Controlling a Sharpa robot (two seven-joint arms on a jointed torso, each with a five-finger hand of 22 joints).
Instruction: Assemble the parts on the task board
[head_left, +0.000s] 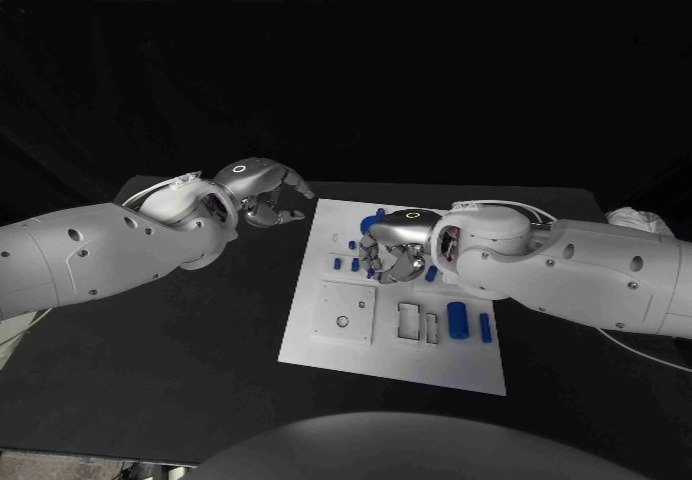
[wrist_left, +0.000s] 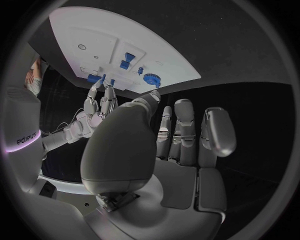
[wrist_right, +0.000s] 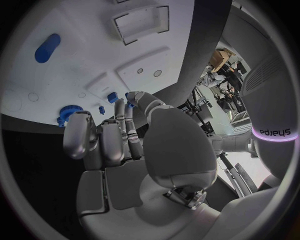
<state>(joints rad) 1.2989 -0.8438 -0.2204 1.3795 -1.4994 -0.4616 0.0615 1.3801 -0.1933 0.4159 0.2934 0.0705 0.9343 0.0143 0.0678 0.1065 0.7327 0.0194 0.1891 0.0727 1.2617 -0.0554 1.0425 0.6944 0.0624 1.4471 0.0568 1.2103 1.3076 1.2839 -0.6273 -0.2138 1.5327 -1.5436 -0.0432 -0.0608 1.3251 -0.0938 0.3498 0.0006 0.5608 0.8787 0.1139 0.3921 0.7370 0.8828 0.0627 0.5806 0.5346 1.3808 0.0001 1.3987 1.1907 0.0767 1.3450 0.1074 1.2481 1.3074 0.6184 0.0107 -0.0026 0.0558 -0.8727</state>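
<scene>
The white task board (head_left: 325, 335) lies in the middle of the black table. My right hand (head_left: 392, 252) hovers over its far middle, and its thumb and a fingertip (wrist_right: 133, 98) pinch a small blue part (wrist_left: 94, 78) well above the board's surface. A blue gear (wrist_right: 67, 112), a blue peg (wrist_right: 112, 96) and other small blue parts (head_left: 339, 264) stand nearby. Two long blue parts (head_left: 459, 320) lie at the board's right side. My left hand (head_left: 268, 200) hangs over the table off the board's far left corner, with its fingers (wrist_left: 184, 125) apart and nothing in them.
The board carries a square raised block (head_left: 346, 310) with a hole and two narrow slots (head_left: 418, 322) near its front. Black table surface (head_left: 173, 350) stretches to the left of and in front of the board. A cable (head_left: 642, 355) runs by the right arm.
</scene>
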